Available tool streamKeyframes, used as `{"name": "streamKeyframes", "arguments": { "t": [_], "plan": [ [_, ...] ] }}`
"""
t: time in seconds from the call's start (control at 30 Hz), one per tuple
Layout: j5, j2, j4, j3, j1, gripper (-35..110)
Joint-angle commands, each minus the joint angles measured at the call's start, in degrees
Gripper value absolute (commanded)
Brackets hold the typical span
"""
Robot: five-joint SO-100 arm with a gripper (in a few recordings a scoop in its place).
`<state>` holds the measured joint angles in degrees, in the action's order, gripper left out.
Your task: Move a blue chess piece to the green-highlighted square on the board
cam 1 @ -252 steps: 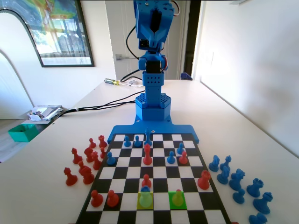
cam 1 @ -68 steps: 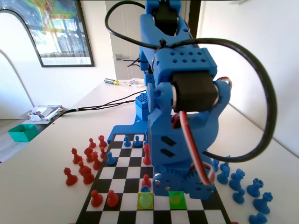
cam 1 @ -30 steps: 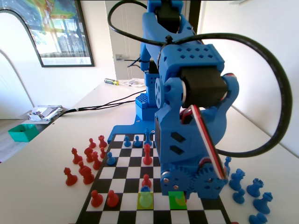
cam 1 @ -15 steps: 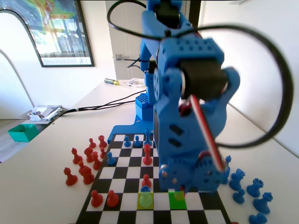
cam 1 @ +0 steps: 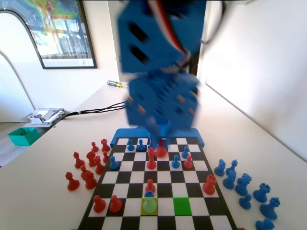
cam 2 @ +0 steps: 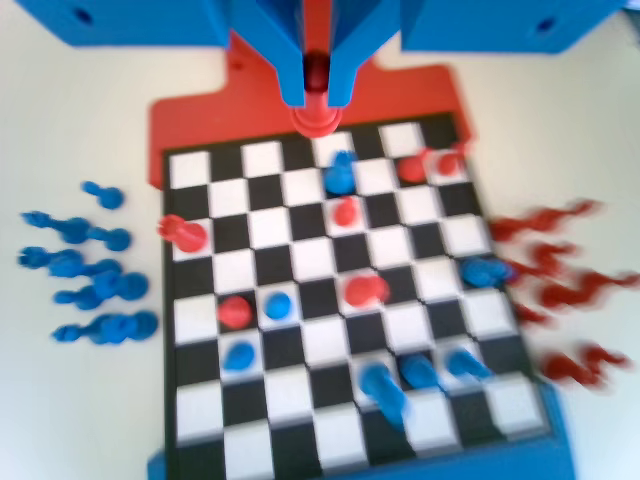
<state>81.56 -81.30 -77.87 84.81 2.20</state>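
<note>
Gripper (cam 2: pixel 318 72): raised above the board (cam 1: pixel 218 203), heavily blurred in the fixed view. Fingers (cam 2: pixel 290 60) drawn in on a red pawn (cam 2: pixel 317 112); pawn's head gripped between them, flared base hanging just below the fingertips in the wrist view. In the fixed view, seen as a red shape under the blurred blue arm, over the far half of the board.

Blue chess piece (cam 1: pixel 149 195): standing upright on the yellow-green tinted square (cam 1: pixel 143 209), second row from the near edge in the fixed view. Not in the fingers, and well apart from them. In the wrist view, located at (cam 2: pixel 340 176), below the hanging red pawn and slightly to its right, clear of both fingers. Another red pawn (cam 1: pixel 150 184) directly behind it in the fixed view.

Green-highlighted square (cam 1: pixel 182 205): same row as the blue chess piece, one white square between them, to its right in the fixed view. Surface bare.

Captured red pieces (cam 1: pixel 86 172) grouped on the table left of the board in the fixed view; captured blue pieces (cam 1: pixel 244 184) grouped on the right.
</note>
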Motion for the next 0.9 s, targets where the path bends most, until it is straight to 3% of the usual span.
{"name": "streamKeyframes", "arguments": {
  "t": [0.0,0.47,0.87],
  "plan": [
    [1.7,-11.8,-1.8,1.0,7.6,1],
    [7.6,-15.8,-5.6,6.4,35.1,1],
    [14.9,-9.3,-0.3,11.5,50.6,1]
  ]
}}
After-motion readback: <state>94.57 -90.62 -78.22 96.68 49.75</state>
